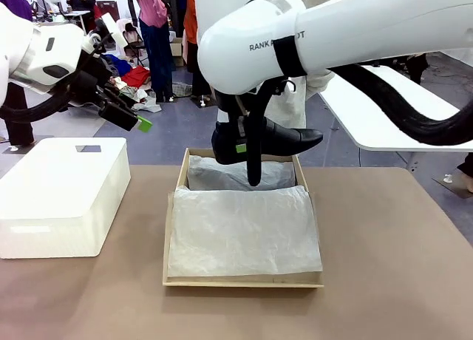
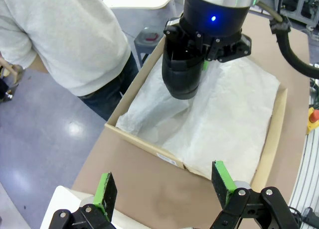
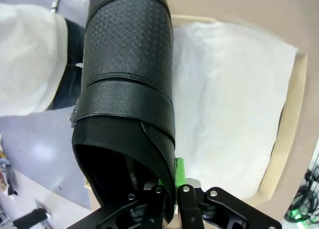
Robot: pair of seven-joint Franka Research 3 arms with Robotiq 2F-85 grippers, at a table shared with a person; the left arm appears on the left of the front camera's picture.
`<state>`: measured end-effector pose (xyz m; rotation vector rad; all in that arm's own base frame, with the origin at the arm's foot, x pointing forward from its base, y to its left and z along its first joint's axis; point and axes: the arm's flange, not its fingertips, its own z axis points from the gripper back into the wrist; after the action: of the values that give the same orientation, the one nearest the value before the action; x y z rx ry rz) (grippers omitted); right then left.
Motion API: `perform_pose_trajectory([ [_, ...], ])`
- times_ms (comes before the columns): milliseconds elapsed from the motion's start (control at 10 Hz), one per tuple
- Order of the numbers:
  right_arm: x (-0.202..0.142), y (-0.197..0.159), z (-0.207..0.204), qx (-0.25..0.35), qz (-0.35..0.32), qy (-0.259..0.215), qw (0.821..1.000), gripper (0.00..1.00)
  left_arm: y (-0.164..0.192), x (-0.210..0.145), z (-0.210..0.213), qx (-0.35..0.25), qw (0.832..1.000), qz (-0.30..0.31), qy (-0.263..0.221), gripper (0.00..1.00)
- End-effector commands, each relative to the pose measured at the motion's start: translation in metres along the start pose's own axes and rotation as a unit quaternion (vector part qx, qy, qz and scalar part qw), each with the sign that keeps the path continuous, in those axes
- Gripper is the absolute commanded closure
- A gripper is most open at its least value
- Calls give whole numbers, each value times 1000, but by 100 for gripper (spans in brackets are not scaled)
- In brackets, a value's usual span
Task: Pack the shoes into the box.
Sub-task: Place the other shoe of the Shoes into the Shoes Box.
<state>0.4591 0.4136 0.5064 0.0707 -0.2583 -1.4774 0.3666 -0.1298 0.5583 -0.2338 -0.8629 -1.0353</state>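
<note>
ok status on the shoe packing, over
Right tool shut on one shoe, hanging over far end of box. Left tool open, raised off to the side. White tissue spread across the box floor.

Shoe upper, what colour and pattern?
Black shoe, fine dotted embossing; clearest in right wrist view.

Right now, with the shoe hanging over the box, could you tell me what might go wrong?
The right end effector pinches only the heel collar of the black dress shoe, which could swing or slip. The toe seems to reach past the side wall of the cardboard shoebox and may catch the rim going down. Loose tissue paper covers the inside and may bunch under the shoe.
</note>
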Motion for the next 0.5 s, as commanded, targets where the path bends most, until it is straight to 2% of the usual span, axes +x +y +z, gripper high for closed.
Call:
perform_pose_trajectory([
  [0,-14,1,0,6,-47,7,999,100,1,0,0,-4,1000,2,-4,0],
  [400,-28,-4,-20,-23,-61,63,996,100,1,0,0,-4,1000,2,-4,0],
])
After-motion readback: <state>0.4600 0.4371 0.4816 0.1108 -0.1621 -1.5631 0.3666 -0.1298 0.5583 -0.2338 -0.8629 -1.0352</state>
